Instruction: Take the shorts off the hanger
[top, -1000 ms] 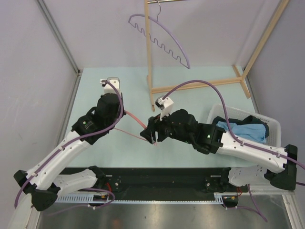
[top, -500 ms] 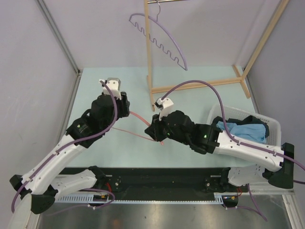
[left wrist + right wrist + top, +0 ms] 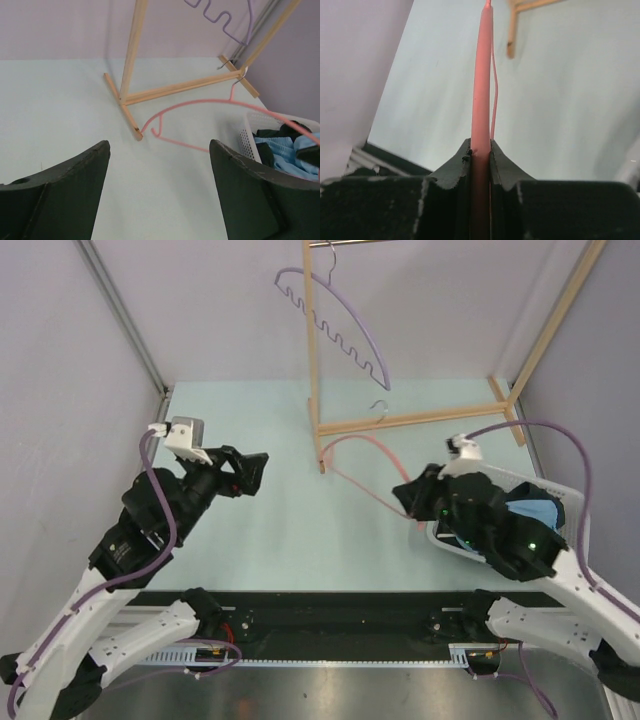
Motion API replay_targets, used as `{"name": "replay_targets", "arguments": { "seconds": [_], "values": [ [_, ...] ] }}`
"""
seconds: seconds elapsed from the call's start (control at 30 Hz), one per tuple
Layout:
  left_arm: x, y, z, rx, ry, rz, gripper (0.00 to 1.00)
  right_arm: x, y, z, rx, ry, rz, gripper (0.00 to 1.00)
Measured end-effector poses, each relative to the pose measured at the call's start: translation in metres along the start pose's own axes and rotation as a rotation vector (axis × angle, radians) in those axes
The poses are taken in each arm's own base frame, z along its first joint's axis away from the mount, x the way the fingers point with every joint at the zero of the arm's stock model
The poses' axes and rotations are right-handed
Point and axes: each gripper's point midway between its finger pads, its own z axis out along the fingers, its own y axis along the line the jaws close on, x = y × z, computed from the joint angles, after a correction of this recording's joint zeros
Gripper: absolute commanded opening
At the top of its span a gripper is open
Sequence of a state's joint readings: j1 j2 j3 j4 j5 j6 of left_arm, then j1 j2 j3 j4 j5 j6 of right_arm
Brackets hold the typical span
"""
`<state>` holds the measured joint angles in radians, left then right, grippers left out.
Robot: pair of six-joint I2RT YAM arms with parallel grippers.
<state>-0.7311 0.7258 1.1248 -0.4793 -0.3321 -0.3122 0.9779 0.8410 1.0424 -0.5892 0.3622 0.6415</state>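
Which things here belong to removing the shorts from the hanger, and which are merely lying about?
Part of the job: pink hanger, clamped in the right gripper; black shorts and light blue shorts, both in the white basket; left gripper, open and holding nothing.

Just about: purple hanger, hanging on the wooden rack.

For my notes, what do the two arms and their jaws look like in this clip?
Both the left arm and right arm have white shells on the long links and black joint housings. A purple cable loops along each. A white camera block sits at each wrist. The jaws are matte black, broad and tapered.
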Motion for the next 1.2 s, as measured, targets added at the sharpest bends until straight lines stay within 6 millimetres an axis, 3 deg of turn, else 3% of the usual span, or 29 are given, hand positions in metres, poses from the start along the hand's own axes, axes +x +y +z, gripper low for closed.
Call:
{"name": "replay_targets", "arguments": {
  "seconds": [0.07, 0.27, 0.5, 0.8, 0.93, 1.2],
  "values": [
    [0.004, -0.003, -0.002, 0.024, 0.003, -0.012, 0.87, -0.022, -0.025, -0.015, 0.054, -0.076, 0.054, 0.00],
    [0.024, -0.006, -0.001, 0.051, 0.046, -0.041, 0.90, -0.063, -0.067, -0.048, 0.153, -0.252, 0.111, 0.00],
    [0.024, -0.010, -0.002, 0.068, 0.044, -0.066, 0.90, -0.099, -0.095, -0.035, 0.266, -0.349, -0.004, 0.00],
    [0.016, -0.013, -0.011, 0.096, 0.014, -0.097, 0.92, -0.173, -0.101, 0.013, 0.247, -0.538, -0.123, 0.00],
    [0.022, -0.017, -0.012, 0.119, 0.031, -0.112, 0.93, -0.201, -0.087, 0.036, 0.163, -0.624, -0.170, 0.00],
    [0.027, -0.023, -0.012, 0.154, 0.057, -0.117, 0.93, -0.234, -0.062, 0.063, 0.044, -0.712, -0.212, 0.00]
  ]
}}
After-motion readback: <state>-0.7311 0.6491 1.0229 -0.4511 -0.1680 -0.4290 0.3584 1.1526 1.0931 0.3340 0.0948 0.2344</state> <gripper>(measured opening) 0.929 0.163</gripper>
